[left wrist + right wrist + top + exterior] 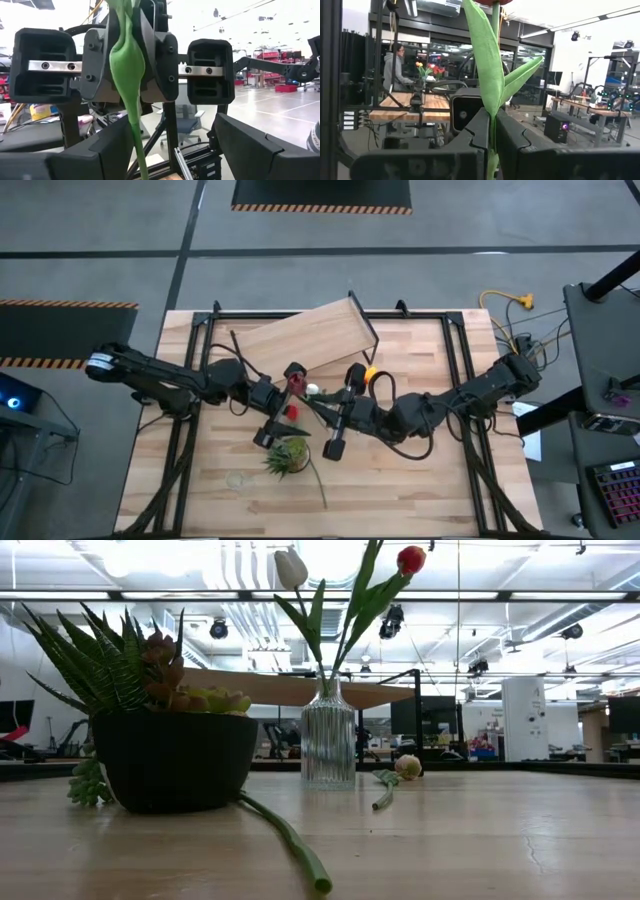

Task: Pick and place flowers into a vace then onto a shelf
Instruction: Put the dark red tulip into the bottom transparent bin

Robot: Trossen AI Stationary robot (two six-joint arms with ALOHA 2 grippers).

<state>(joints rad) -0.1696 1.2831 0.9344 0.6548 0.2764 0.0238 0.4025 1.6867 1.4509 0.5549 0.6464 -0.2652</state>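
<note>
My right gripper (491, 135) is shut on a red-headed flower (485, 60), high over the table's middle; it also shows head-on in the left wrist view as the right gripper (134, 55). My left gripper (172, 125) faces it from the table's left, open, with the hanging stalk between its fingers and touching neither. The glass vase (328, 745) stands on the table and holds a white flower (290, 568) and a red flower (410, 558). The shelf (305, 335) stands tilted at the far side. Neither gripper shows in the low view. My right gripper pinches the flower's green stalk (493, 117) between its two fingers, just under the leaves. The fingers come in about level from the table's right and lie across the stalk. The stalk stands upright, head above the fingers. Its lower part (140, 150) hangs down, and its end is out of sight.
A dark pot with a spiky green plant (288, 455) stands near the middle front, with a loose green stalk (290, 840) lying beside it. An orange-yellow flower (370, 373) lies on the table right of the vase. A person (395, 65) stands far off at another table.
</note>
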